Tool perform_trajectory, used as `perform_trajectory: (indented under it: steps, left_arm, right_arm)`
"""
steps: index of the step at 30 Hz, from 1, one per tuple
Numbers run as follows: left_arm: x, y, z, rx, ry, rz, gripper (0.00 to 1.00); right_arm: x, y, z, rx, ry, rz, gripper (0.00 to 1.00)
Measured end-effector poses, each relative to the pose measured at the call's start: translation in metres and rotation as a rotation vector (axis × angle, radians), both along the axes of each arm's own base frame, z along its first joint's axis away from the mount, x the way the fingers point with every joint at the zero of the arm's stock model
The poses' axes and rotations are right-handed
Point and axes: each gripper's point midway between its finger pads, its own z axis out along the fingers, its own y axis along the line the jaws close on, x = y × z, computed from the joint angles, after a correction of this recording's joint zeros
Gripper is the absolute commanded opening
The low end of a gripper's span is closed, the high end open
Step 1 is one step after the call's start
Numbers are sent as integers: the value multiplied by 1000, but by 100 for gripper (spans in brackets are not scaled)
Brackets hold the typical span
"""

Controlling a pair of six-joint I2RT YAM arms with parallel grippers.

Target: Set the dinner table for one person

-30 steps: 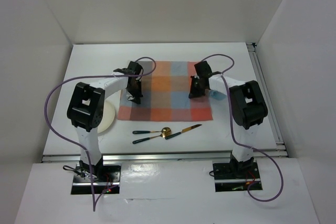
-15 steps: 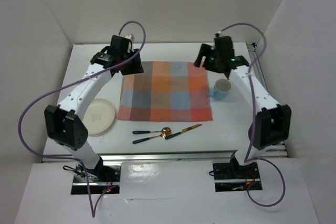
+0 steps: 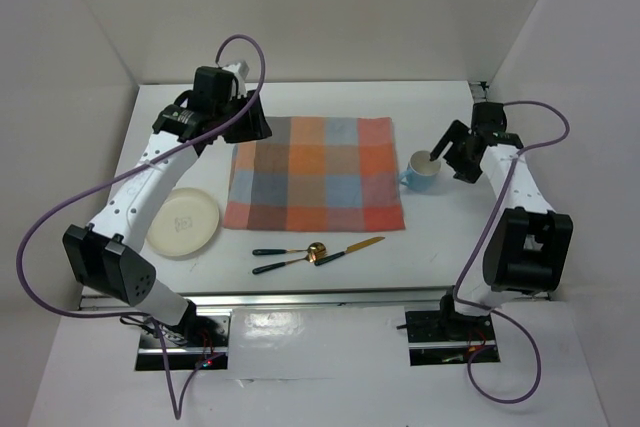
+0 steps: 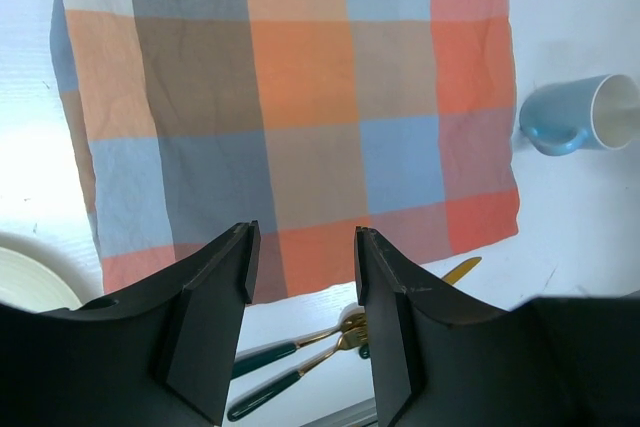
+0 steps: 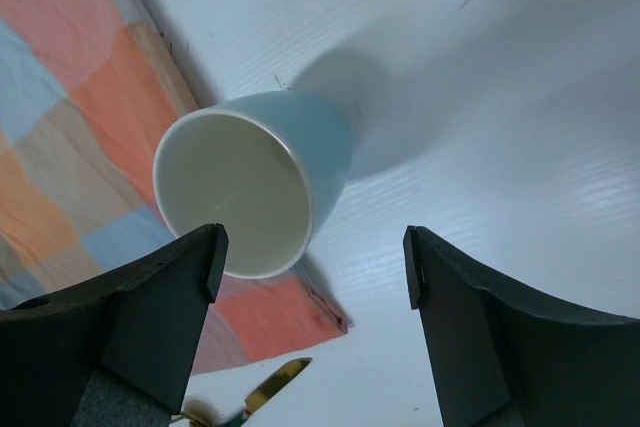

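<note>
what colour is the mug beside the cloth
Mug: light blue outside, white inside; clearest in right wrist view.

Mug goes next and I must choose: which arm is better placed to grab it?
Right, I'd say: the right end effector hangs open above the blue mug; the left end effector is over the cloth's far-left corner.

From the left wrist, the plate left of the left end effector is a sliver, cut by the edge and one finger. The cutlery just below the end effector is half hidden by its fingers. The mug to its right and the cloth ahead run off the picture.

Under the right end effector, the mug's handle is hidden behind its body. A knife handle is cut off.

From above, the spoon bowl and knife blade are clear enough to tell.
</note>
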Motion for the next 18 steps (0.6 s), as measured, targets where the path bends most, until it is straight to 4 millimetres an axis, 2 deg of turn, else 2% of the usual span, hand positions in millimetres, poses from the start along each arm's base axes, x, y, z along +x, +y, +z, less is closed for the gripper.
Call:
perform_trajectory:
  steps: [4, 9, 13, 14, 17, 18]
  left_arm:
    - [-1, -1, 0, -2, 1, -8, 58]
    - [-2, -4, 0, -12, 5, -20, 58]
    - [-2, -4, 0, -6, 2, -32, 58]
    - [-2, -4, -1, -5, 2, -35, 58]
    - [-1, -5, -5, 0, 6, -40, 58]
    - [-1, -5, -7, 1, 10, -41, 58]
  right_arm:
    - [-2, 6, -12, 35, 22, 14, 84]
    - [-2, 13, -30, 79, 47, 19, 76]
    - [0, 16, -39, 100, 55, 21, 62]
    - [0, 17, -40, 103, 56, 22, 54]
    - [2, 18, -41, 109, 46, 20, 44]
    - [4, 17, -40, 109, 38, 20, 37]
